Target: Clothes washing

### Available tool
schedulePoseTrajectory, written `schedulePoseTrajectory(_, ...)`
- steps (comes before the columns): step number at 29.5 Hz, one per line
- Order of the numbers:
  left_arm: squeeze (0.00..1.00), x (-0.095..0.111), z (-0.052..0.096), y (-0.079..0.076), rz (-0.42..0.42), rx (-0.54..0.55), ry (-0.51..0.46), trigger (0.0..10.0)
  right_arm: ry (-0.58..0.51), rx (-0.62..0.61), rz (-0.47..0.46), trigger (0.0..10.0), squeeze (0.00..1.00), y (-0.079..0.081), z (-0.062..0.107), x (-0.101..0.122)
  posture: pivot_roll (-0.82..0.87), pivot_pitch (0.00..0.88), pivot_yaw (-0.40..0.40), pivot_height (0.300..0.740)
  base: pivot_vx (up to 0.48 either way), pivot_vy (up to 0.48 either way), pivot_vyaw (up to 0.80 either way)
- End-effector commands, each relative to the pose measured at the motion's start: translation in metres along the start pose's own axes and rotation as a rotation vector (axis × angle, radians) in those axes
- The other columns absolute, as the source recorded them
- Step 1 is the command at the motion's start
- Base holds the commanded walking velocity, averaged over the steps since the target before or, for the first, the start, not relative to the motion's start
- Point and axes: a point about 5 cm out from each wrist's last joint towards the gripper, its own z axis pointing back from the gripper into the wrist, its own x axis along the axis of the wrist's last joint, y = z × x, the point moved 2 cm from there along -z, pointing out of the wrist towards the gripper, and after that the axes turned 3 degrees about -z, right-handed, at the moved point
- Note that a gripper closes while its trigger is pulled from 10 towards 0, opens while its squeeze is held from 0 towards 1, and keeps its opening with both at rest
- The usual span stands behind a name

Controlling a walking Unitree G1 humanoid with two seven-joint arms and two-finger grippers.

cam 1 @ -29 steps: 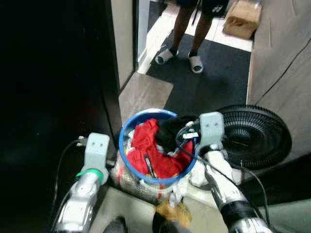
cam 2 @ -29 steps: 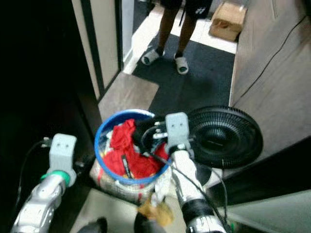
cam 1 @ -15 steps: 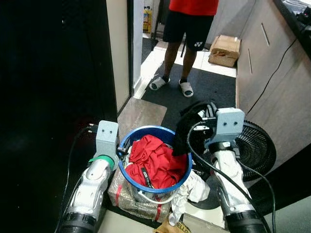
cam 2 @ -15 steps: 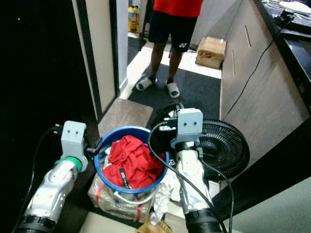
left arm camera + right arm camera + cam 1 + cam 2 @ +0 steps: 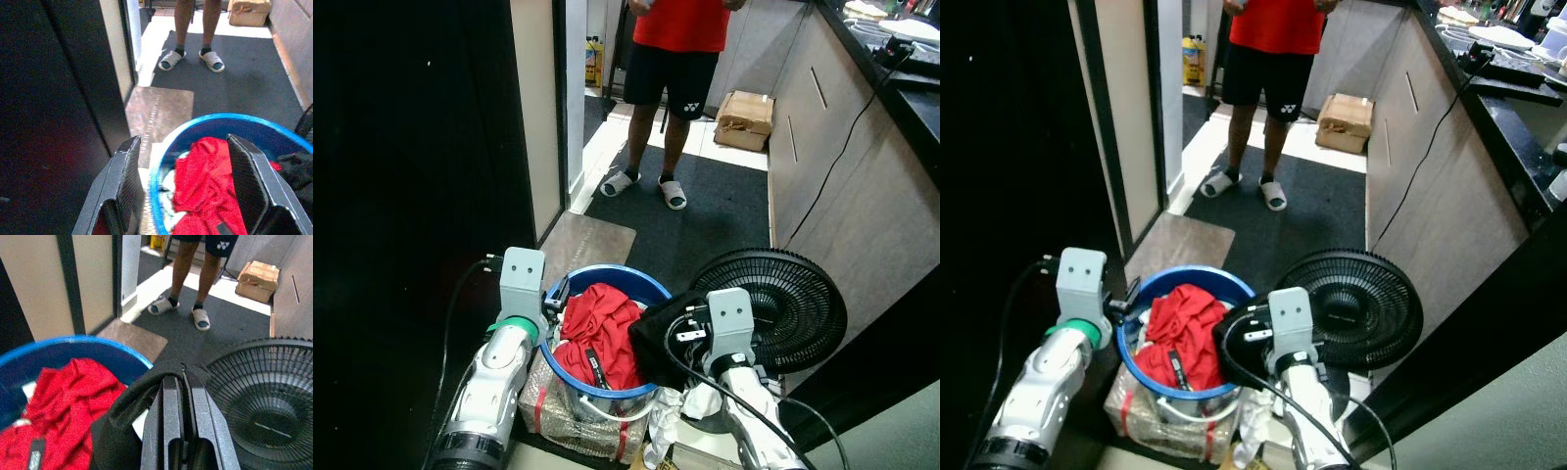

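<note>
**Black garment pinched at the basket's rim**

Blue plastic forms the round laundry basket (image 5: 656, 290) that sits on a wrapped bundle, and everything else is placed from it. Inside it lies a crumpled red garment (image 5: 597, 328) with a dark strap across it, filling most of the basket. Over the basket's rim on the robot's right side hangs a black garment (image 5: 658, 338), and the right claw (image 5: 184, 382) has its two fingers pressed together on a fold of that cloth, gripping it just above the rim.

The left claw (image 5: 188, 161) is at the basket's opposite side, on the robot's left, with its fingers spread wide apart; one finger (image 5: 128, 171) stands outside the blue wall and the other (image 5: 247, 171) over the red garment, so the rim passes between them. Whether either finger touches the rim cannot be told.

Beneath the basket sits a clear plastic-wrapped bundle (image 5: 570, 416), and white cloth (image 5: 680, 411) lies on the floor just beside it, toward the right arm. A black floor fan (image 5: 790, 299) lies tilted just beyond the basket on the robot's right, near a wood-grain cabinet front (image 5: 822, 147).

Farther past the basket, on a dark mat (image 5: 715, 220), a person (image 5: 671, 59) in a red shirt, black shorts and white slippers stands facing the robot. A cardboard box (image 5: 744, 119) rests behind the person.
</note>
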Motion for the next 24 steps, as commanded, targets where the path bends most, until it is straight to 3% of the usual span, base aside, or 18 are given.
schedulePoseTrajectory(1,0.00,0.002,-0.002,0.001,-0.010,-0.014,-0.005,10.0,-0.008,-0.024,-0.013,10.0,0.00,-0.001,-0.001,0.001,0.11,0.000,0.044,0.740,0.000,0.000,0.00)
schedulePoseTrajectory(11,0.00,0.021,-0.016,-0.003,-0.035,-0.056,-0.047,10.0,-0.015,-0.052,-0.030,10.0,0.00,0.004,-0.003,-0.003,0.08,0.000,0.100,0.740,0.000,0.000,0.00)
schedulePoseTrajectory(24,0.00,0.023,-0.018,-0.010,-0.015,-0.072,-0.058,10.0,-0.030,-0.059,-0.032,10.0,0.00,0.003,-0.003,-0.001,0.08,0.000,0.074,0.740,0.000,0.000,0.00)
